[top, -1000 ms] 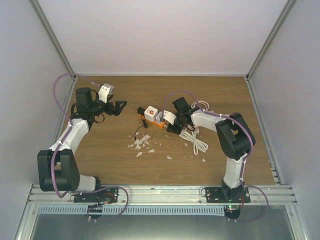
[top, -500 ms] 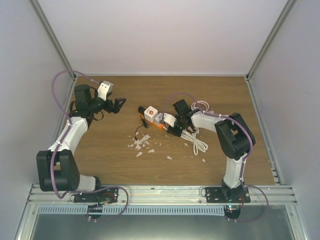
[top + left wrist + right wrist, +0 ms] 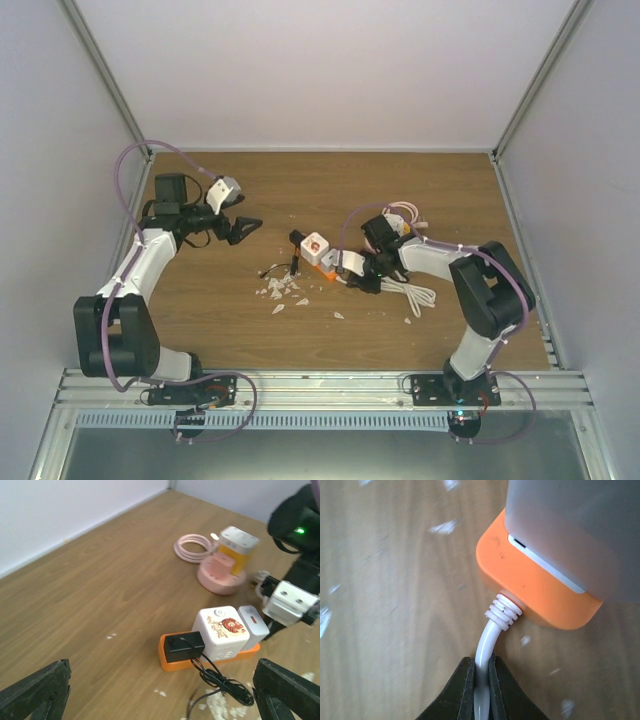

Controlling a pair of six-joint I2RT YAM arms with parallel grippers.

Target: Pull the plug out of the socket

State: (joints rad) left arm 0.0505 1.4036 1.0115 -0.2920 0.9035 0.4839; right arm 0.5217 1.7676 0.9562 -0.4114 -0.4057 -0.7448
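My right pincer (image 3: 480, 667), clamped on the white cable (image 3: 487, 645), has dragged the orange socket strip (image 3: 327, 273) nearer, with the black plug (image 3: 184, 646) still seated in it. My left pincer (image 3: 242, 230) gapes wide, well apart from it, over open table (image 3: 220, 300) short of the left wall.

Right wrist view: the bottom edge cuts off the right gripper (image 3: 480, 662), leaving two fingertips, and the white cable (image 3: 488, 640) pinched between them runs out of frame there. The white block (image 3: 570, 525) on the orange socket strip (image 3: 540, 592) is blurred and cropped at upper right. Left wrist view: the left gripper (image 3: 161, 662) shows only as dark fingers in the bottom corners; the black plug (image 3: 184, 646) hides its pins in the strip. From above, pale flakes (image 3: 283, 290) on the tabletop (image 3: 220, 320) are too small to identify.
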